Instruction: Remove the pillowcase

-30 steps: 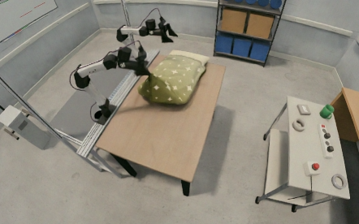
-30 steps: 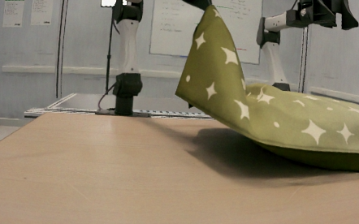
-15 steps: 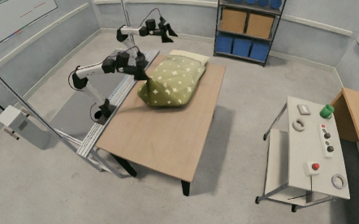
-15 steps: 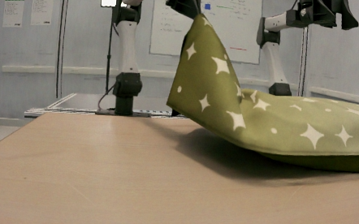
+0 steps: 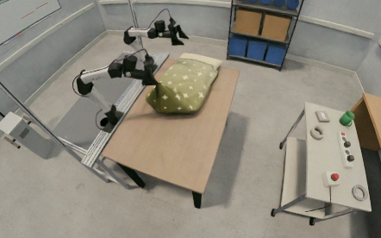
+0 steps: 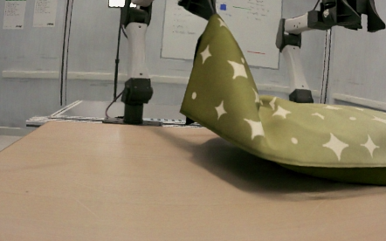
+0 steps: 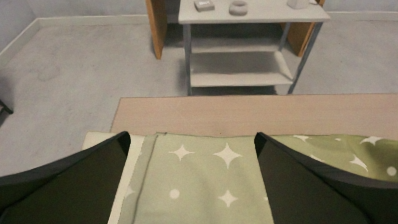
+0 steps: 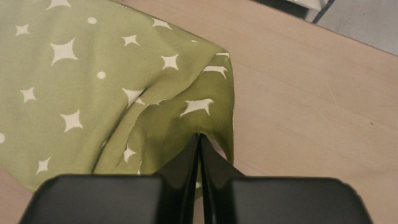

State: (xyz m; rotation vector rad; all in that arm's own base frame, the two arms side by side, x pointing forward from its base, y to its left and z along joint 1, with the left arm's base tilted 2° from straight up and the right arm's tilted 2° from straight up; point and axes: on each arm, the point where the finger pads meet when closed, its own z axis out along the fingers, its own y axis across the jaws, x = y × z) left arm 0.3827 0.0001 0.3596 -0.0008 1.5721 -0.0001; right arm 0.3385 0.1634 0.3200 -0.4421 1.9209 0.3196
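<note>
The green pillowcase with pale stars (image 5: 186, 86) (image 6: 311, 131) (image 7: 200, 175) (image 8: 45, 95) covers most of the pillow, at the far end of the table in the top view. A cream strip of the pillow (image 5: 200, 59) (image 7: 132, 162) shows at the case's far end. My right gripper (image 5: 156, 83) (image 6: 215, 14) (image 8: 199, 136) is shut on the case's near, closed end and holds a folded peak of cloth above the table. The filled part rests on the table. My left gripper (image 5: 184, 40) (image 6: 370, 30) (image 7: 192, 134) is open and empty, above the case near its open end.
The wooden table (image 5: 169, 147) (image 6: 88, 188) (image 7: 210, 115) (image 8: 300, 100) extends on the near side of the pillowcase in the top view. A metal rail (image 5: 128, 103) carries both arm bases along one long edge. A white cart (image 5: 320, 151) stands apart from the table.
</note>
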